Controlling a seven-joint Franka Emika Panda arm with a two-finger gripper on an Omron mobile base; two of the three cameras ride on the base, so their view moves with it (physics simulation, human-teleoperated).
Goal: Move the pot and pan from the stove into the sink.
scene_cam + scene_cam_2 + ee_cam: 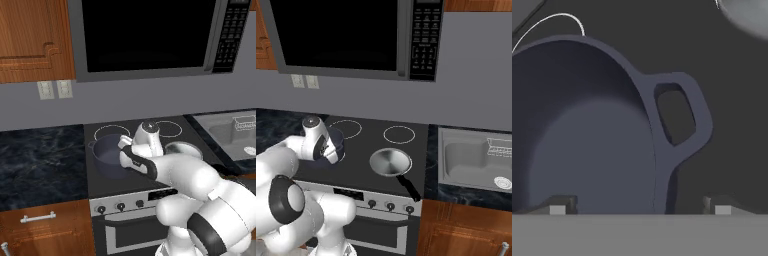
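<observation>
— What do we have on the left?

— We see a dark marbled desk [40,160] beside the stove [150,187], and on the stove's front-left burner sits the pot [107,155] — deep, dark blue-grey, with a loop handle showing on its left side.

— And the end effector?

— The end effector [639,207] hangs just above the pot's right rim. In the hand view its 2 fingertips [558,207] stand apart, one over the pot's inside and the other outside the wall, with the rim between them and the near loop handle off to one side. We see nothing clamped; the tips look apart from the pot, though we cannot tell for sure whether they touch it.

— Moving right?

— The pan [390,162] lies on the front-right burner, shiny and shallow, its black handle pointing toward the front-right corner of the stove. It sits near the pot but apart from it. The 2 rear burners show as bare white rings.

— And farthest right?

— The sink [456,160], set into the desk just beside the stove, with a wire rack [501,147] at its far right. Above the stove hangs a microwave [351,37].
</observation>
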